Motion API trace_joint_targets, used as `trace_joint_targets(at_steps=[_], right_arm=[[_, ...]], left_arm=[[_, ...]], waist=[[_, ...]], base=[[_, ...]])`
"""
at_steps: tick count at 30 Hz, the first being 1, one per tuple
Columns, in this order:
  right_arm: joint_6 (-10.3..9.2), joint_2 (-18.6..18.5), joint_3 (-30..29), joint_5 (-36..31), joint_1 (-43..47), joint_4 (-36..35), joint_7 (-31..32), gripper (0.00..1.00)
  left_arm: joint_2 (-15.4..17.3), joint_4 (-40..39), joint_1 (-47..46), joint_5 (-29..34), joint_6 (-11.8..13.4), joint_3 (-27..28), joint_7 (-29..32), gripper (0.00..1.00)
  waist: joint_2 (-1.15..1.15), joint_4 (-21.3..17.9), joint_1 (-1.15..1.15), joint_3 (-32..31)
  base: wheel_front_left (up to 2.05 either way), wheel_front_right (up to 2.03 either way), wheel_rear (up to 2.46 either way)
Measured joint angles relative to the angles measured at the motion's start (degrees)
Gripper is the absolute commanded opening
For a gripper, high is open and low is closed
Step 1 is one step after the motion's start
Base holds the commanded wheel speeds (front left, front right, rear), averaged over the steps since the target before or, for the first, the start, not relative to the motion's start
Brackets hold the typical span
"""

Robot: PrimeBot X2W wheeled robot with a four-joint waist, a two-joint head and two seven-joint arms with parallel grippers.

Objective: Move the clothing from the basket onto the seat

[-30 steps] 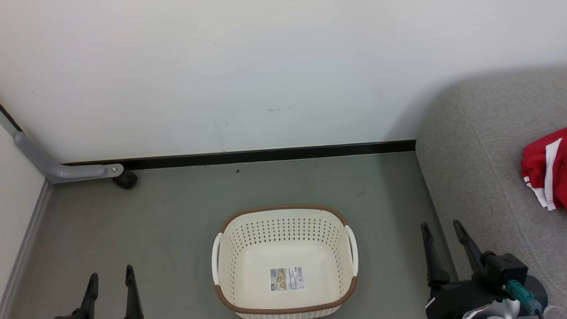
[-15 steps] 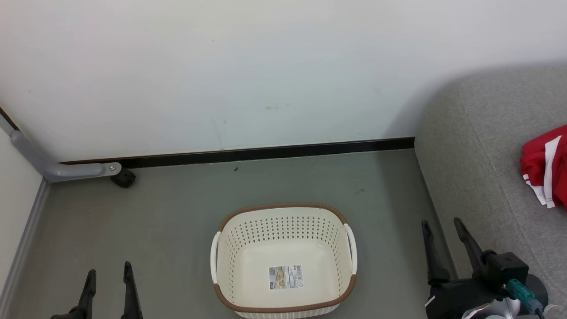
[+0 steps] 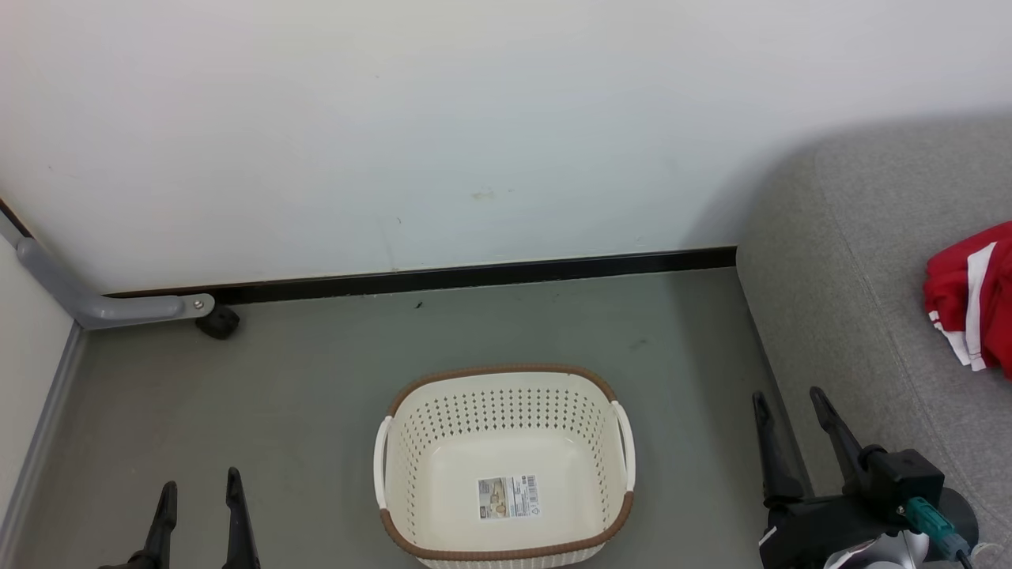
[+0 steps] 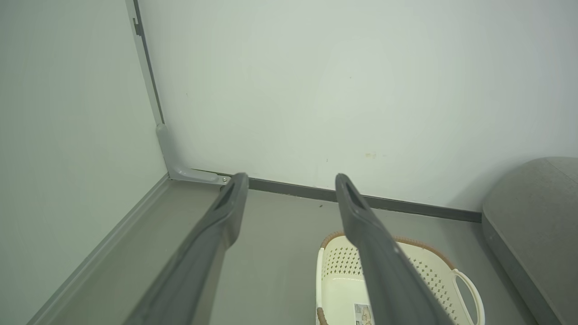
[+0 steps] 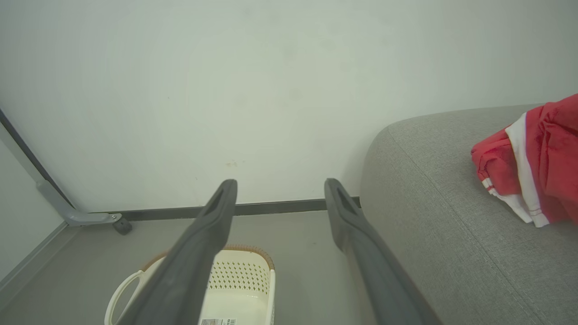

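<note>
The cream perforated basket [image 3: 506, 466] with a brown rim stands on the floor at the lower middle, with just a paper sticker [image 3: 510, 496] on its bottom. Red clothing [image 3: 971, 296] with white stripes lies on the grey seat [image 3: 854, 284] at the right edge, also seen as a red bundle [image 5: 537, 176] on the seat [image 5: 433, 216]. My left gripper [image 3: 200, 490] is open and empty at the lower left, well left of the basket. To the basket's right, beside the seat's edge, my right gripper [image 3: 787, 399] is open with nothing in it.
A white wall with a dark baseboard [image 3: 474, 276] runs behind the basket. A grey bracket with a black caster [image 3: 217, 322] sits in the left corner. Grey floor [image 3: 316, 379] surrounds the basket.
The picture has shifted a little, so the camera moved slightly. Basket, clothing and both grippers hold their places.
</note>
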Motion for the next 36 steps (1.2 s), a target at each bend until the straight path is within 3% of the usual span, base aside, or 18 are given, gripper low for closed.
trace_joint_targets(at_steps=[7, 8, 18, 36], right_arm=[[0.00, 0.0, 0.0, 0.0, 0.0, -0.1, 0.0, 1.00], [0.00, 0.0, 0.0, 0.0, 0.0, -0.1, 0.0, 0.00], [0.08, 0.4, -0.4, 1.6, 2.6, 3.7, 0.9, 0.00], [1.12, 0.5, -3.6, 17.4, 2.3, 3.4, 5.2, 0.00]], left_arm=[[0.0, 0.1, 0.0, 0.2, -0.5, 0.5, 0.0, 1.00], [0.0, 0.1, 0.0, 0.3, -1.0, 0.5, 0.0, 0.00], [-1.9, 3.6, 1.2, -1.6, -1.3, 0.0, 1.1, 0.00], [-3.1, 4.3, -0.1, -14.7, -3.1, 1.7, 5.2, 0.00]], waist=[[0.00, -0.2, 0.00, 0.0], [0.00, -0.2, 0.00, -0.1], [0.00, -0.3, 0.00, -0.1], [0.00, -0.5, 0.00, -0.3]], base=[[0.00, 0.00, 0.00], [0.00, 0.00, 0.00], [0.00, 0.00, 0.00], [0.00, 0.00, 0.00]])
